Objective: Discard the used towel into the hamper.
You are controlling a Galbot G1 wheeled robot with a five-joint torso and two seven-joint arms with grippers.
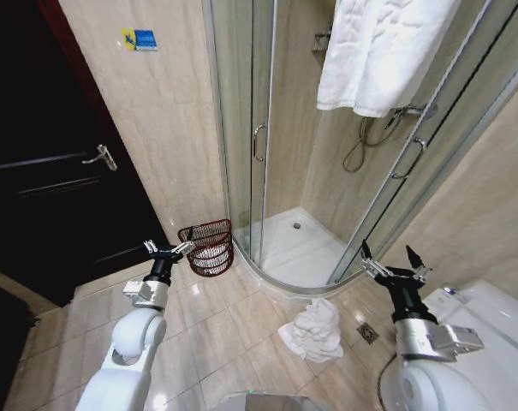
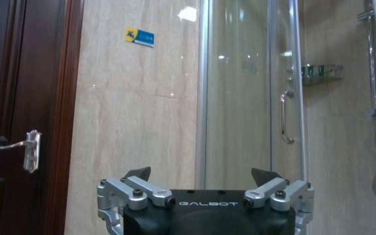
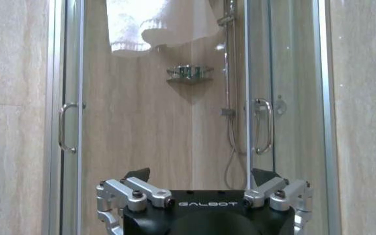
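The used towel (image 1: 312,330) lies crumpled on the floor tiles, below and to the left of your right gripper (image 1: 394,261), the nearer one, its fingers spread apart and empty. Your left gripper (image 1: 168,251), fingers also apart, hovers just beside the hamper (image 1: 207,246) by the shower enclosure (image 1: 267,128).

Beige-tiled bathroom (image 1: 169,103), glass shower (image 1: 241,128)

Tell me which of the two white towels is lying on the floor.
The crumpled towel on the floor tiles, between the shower base and the right gripper. The other towel hangs high over the shower enclosure.
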